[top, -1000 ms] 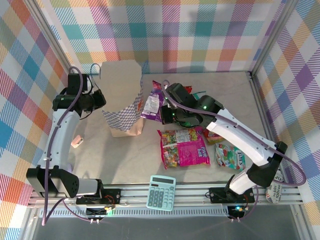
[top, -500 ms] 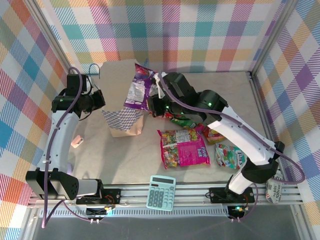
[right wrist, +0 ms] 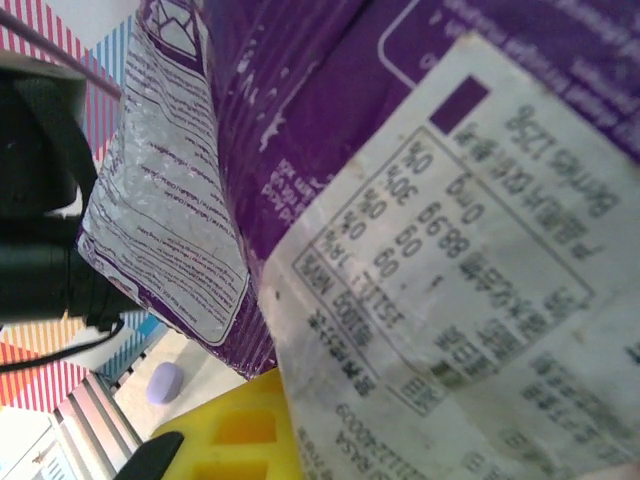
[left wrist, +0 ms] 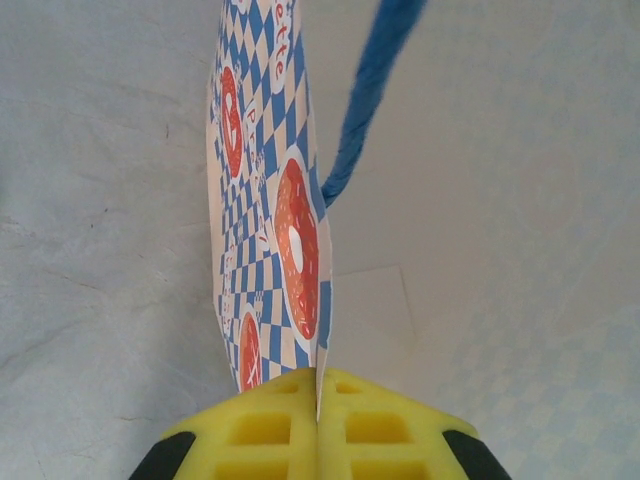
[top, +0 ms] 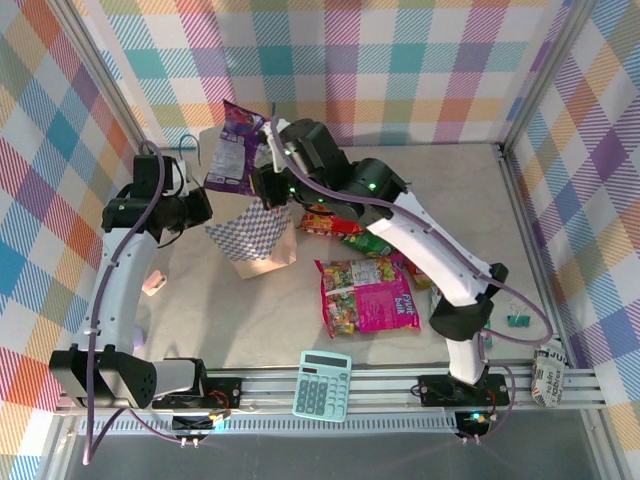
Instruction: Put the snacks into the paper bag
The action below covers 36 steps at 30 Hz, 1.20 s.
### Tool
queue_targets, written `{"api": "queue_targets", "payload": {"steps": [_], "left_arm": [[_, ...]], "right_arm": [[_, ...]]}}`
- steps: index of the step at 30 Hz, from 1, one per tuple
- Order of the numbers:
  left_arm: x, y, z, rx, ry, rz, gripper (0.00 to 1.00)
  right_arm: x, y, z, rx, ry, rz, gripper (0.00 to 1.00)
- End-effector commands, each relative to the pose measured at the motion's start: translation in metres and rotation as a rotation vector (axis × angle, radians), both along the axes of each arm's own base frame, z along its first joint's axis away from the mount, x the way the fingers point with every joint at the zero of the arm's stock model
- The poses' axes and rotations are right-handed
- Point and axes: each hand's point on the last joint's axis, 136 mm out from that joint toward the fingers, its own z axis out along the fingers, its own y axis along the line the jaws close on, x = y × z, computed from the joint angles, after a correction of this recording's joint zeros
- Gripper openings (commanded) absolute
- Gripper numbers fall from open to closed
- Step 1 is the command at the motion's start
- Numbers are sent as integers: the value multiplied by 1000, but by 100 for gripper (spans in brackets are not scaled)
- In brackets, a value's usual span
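Right hand clenched on purple packet over paper bag, left hand pinching bag wall; a tilted packet could snag the mouth on release and tip the bag.

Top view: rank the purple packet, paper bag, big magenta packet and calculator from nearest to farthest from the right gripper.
1. purple packet, clamped in the right gripper, up by the bag's top.
2. paper bag, just below the gripper, left of centre.
3. big magenta packet, mid-table, right of the bag.
4. calculator, near edge, by the rail.
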Motion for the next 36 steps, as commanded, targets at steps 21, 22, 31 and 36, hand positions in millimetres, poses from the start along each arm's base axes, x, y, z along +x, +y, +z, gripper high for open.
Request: {"api": "queue_targets", "payload": {"steps": [21,22,31,36], "left_arm": [[-11,-2,-1,-2,-3,-35,6],[-10,-2,-1,-2,-4,-36,6],[-9,0,-1,4,-5,-30,6],[-8,1,-1,8,-4,-25,6]], "right_arm": [[41,46,-7,62,-114,-43,0],[42,49,-11,59,-109,-38,0],[66,48,-47,26,-25,-77,0],[74,35,-65,-32,13,-110,0]]}}
